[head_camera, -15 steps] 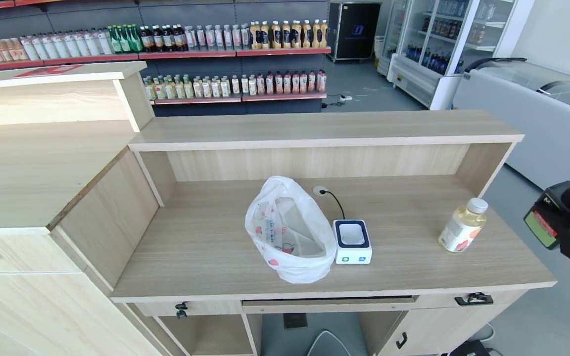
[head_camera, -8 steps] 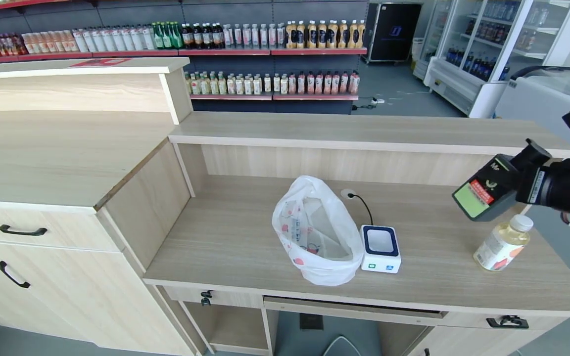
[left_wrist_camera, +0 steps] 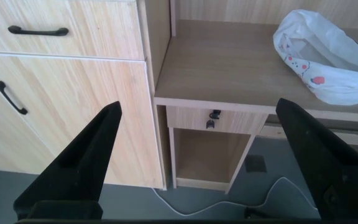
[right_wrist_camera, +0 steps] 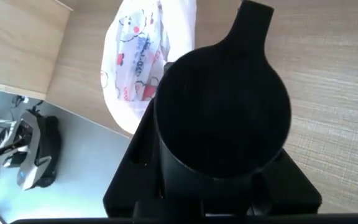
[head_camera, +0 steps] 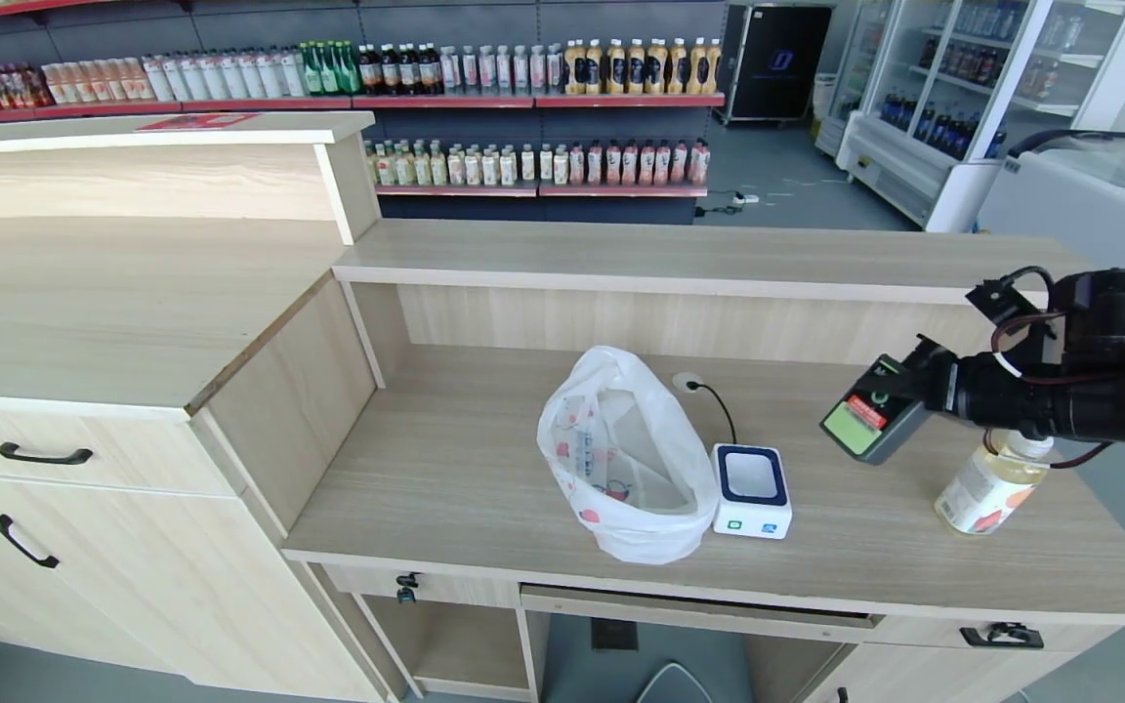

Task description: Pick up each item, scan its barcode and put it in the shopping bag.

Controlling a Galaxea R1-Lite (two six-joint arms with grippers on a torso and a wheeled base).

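A dark package (head_camera: 873, 422) with a green-and-red face is held clamped in the right gripper (head_camera: 919, 391), in the air above the wooden counter (head_camera: 465, 469). In the head view it is seen tilted, with the green face turned outward from the arm, between the scanner (head_camera: 750, 488) and a bottle (head_camera: 990, 486) – nearer the bottle and clear of both. In the right wrist view the package (right_wrist_camera: 222, 118) is seen as a dark round mass close to the lens, with the counter's wood grain (right_wrist_camera: 334, 68) beneath it and the shopping bag (right_wrist_camera: 138, 56) farther off. The shopping bag (head_camera: 621, 459), white plastic with red and blue print, is stood open-mouthed near the middle of the counter. The scanner, a white box with a dark-framed window on top, is set just beside the bag on its right; whether the two touch cannot be told. A black cable (head_camera: 719, 405) is run from behind the scanner to a round port in the counter. The bottle, filled with pale yellow liquid and capped in white, is stood upright near the counter's right end, its top partly covered by the right arm. The left gripper (left_wrist_camera: 199, 106) is held up in the air with its fingers (left_wrist_camera: 73, 168) spread wide and nothing between them – drawer fronts with black handles (left_wrist_camera: 37, 30) and the bag (left_wrist_camera: 322, 56) are seen beyond.
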